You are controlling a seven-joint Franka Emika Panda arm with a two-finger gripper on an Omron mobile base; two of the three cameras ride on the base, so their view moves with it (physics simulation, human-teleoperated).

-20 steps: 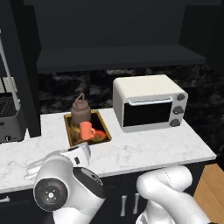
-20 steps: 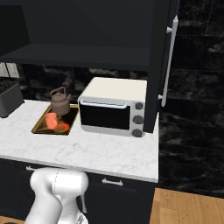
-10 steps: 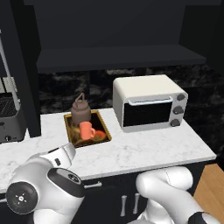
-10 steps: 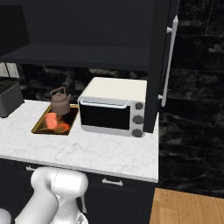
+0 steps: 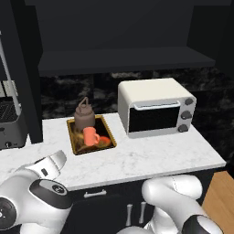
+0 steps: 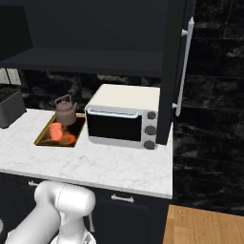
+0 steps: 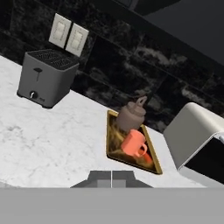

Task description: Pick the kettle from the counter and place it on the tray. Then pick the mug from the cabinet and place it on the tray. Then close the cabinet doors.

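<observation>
The brown kettle (image 5: 84, 116) (image 6: 66, 112) (image 7: 130, 116) stands on the back of the yellow-rimmed tray (image 5: 71, 137) (image 6: 52, 144) (image 7: 131, 162). The orange mug (image 5: 90, 135) (image 6: 56, 129) (image 7: 133, 143) sits in front of it on the same tray. The tray lies on the white marble counter (image 5: 151, 155) (image 6: 119, 164). Above, the black cabinet (image 5: 123, 59) (image 6: 86, 59) is open, its shelf dark and bare. Its right door (image 6: 174, 71) with the silver bar handle stands swung out. My gripper (image 7: 111, 177) is shut on nothing, low over the counter's front, apart from the tray.
A white toaster oven (image 5: 155, 107) (image 6: 124, 116) (image 7: 197, 140) stands right of the tray. A grey toaster (image 5: 9, 125) (image 6: 9, 105) (image 7: 46, 78) sits at the left, below wall switches (image 7: 68, 33). The left cabinet door (image 5: 25, 77) juts out edge-on over the counter.
My arm has swung down and to the left in the left base view. Kettle, mug and tray have not moved, and the gripper stays shut.
</observation>
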